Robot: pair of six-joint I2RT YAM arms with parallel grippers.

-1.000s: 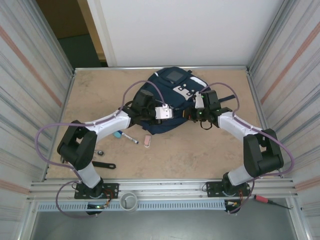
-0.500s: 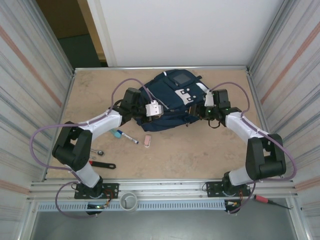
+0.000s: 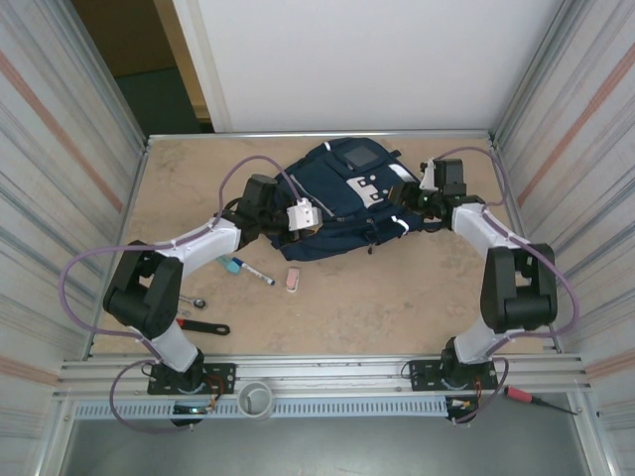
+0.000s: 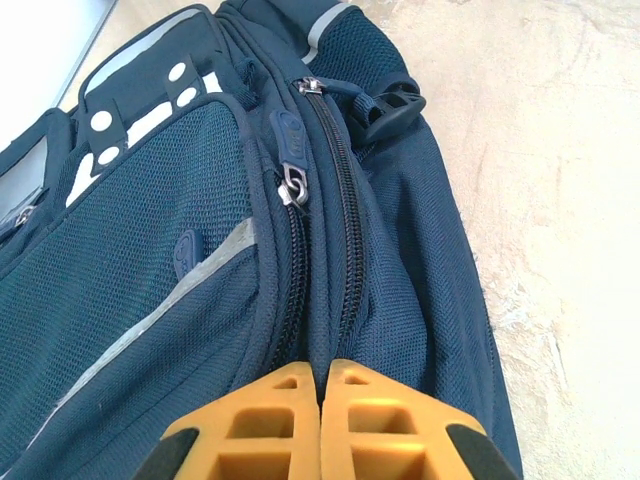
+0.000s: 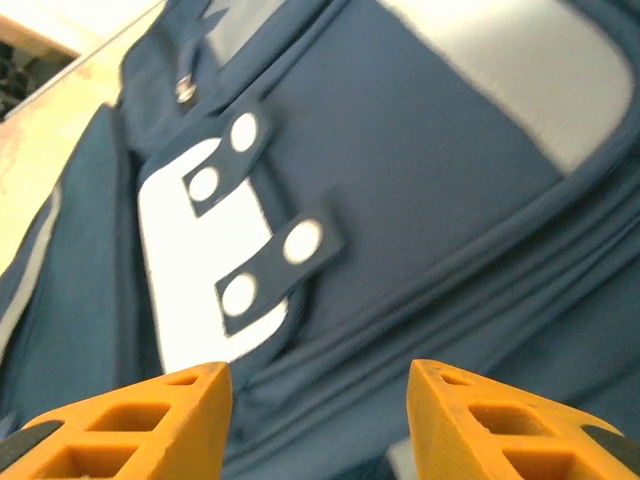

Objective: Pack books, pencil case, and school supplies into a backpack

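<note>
Right gripper has swung rightward, jaws open; left gripper jaws pinch backpack, lying crosswise.

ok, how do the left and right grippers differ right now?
The left gripper has its fingers pressed together; the right gripper has them spread wide. The left gripper sits at the backpack's double zip seam; the right gripper faces its white dotted patch. Shared: yellow fingers, both close against the backpack.
</note>
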